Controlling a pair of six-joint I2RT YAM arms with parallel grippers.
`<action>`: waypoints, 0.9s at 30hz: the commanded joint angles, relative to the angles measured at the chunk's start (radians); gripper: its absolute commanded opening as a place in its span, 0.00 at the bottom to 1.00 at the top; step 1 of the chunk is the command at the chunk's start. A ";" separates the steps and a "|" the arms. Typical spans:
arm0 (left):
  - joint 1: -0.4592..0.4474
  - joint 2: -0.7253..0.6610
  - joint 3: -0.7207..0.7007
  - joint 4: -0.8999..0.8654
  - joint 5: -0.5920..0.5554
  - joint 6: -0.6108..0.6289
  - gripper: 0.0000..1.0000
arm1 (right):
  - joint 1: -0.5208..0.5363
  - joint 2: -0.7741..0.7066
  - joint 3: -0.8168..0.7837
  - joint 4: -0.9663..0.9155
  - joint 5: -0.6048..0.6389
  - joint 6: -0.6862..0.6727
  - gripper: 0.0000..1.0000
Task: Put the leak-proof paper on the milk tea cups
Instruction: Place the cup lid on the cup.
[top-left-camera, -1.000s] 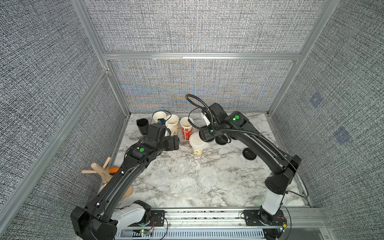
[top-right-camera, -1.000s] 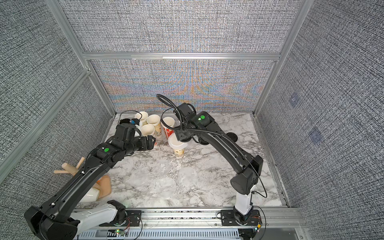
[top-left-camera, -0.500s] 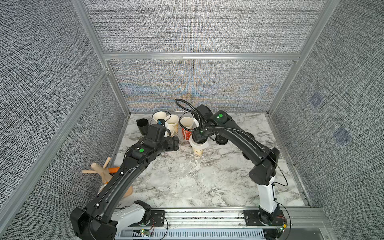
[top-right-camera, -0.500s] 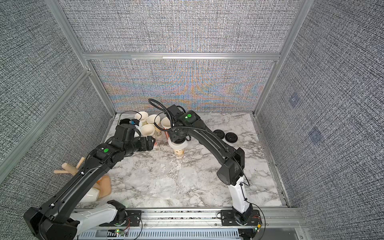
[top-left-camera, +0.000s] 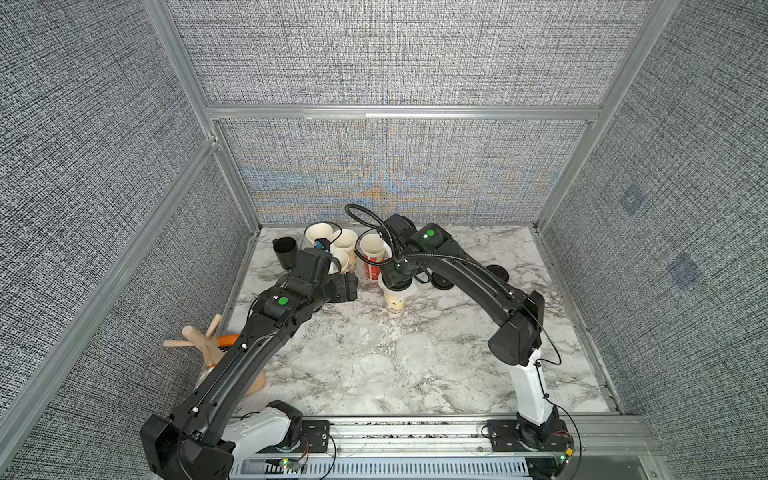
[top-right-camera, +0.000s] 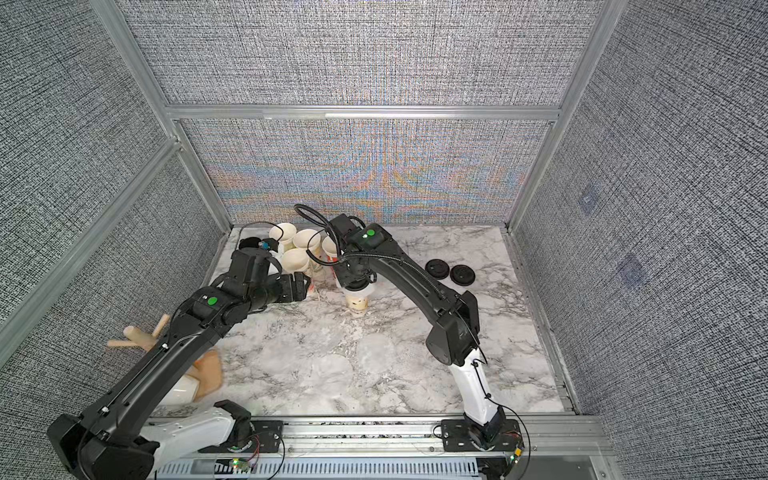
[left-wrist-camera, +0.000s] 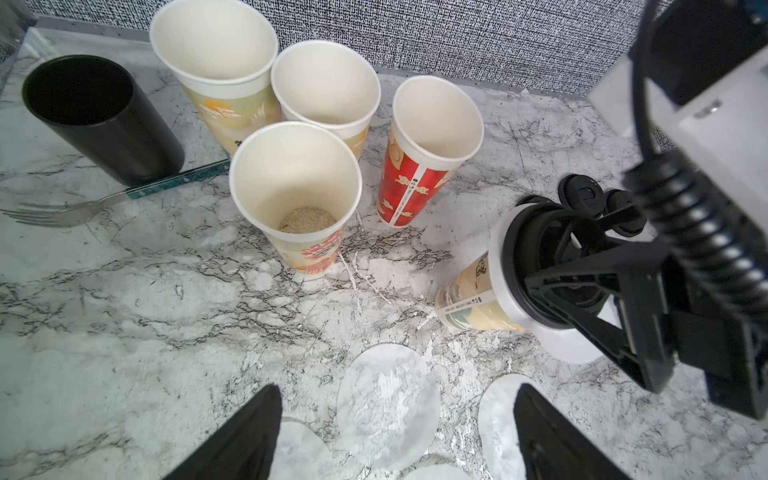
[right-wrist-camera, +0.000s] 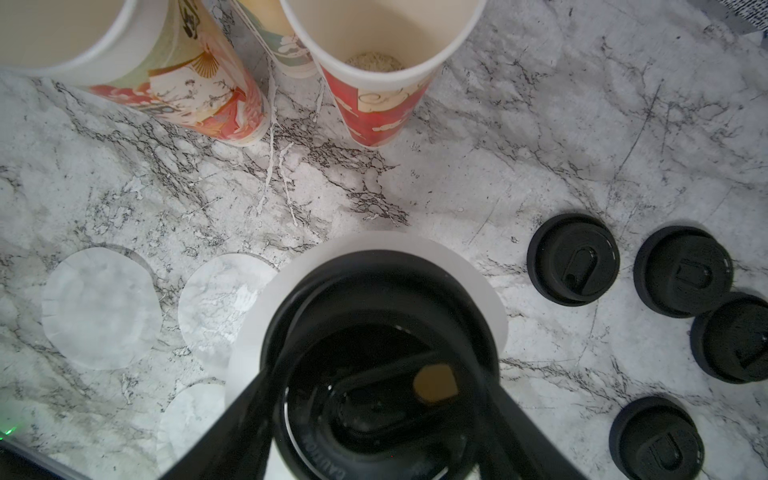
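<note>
Right end effector (right-wrist-camera: 384, 361) grips lid (right-wrist-camera: 374, 286) on cup (left-wrist-camera: 469, 295); red cup (right-wrist-camera: 374, 116): grains (right-wrist-camera: 374, 62).

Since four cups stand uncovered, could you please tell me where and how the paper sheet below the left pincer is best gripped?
Probably its rim facing the cups, from straight above: the leak-proof paper lies flat and thin on the marble table, and that edge looks clear of neighbouring sheets.

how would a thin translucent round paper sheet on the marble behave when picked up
Probably floppy: the paper sheet pinned under the black plastic lid droops over its printed paper cup. Likely light and hard to pinch: the loose translucent round sheet lies flush on the marble.
</note>
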 joint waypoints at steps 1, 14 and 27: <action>0.001 -0.005 0.001 0.004 -0.012 0.009 0.89 | 0.001 0.002 0.004 0.000 -0.009 -0.009 0.71; 0.003 -0.004 0.003 0.004 -0.009 0.010 0.89 | -0.003 -0.029 0.001 0.010 -0.060 -0.007 0.71; 0.003 -0.009 0.001 0.002 -0.010 0.014 0.89 | -0.013 -0.032 -0.038 0.015 -0.069 -0.010 0.71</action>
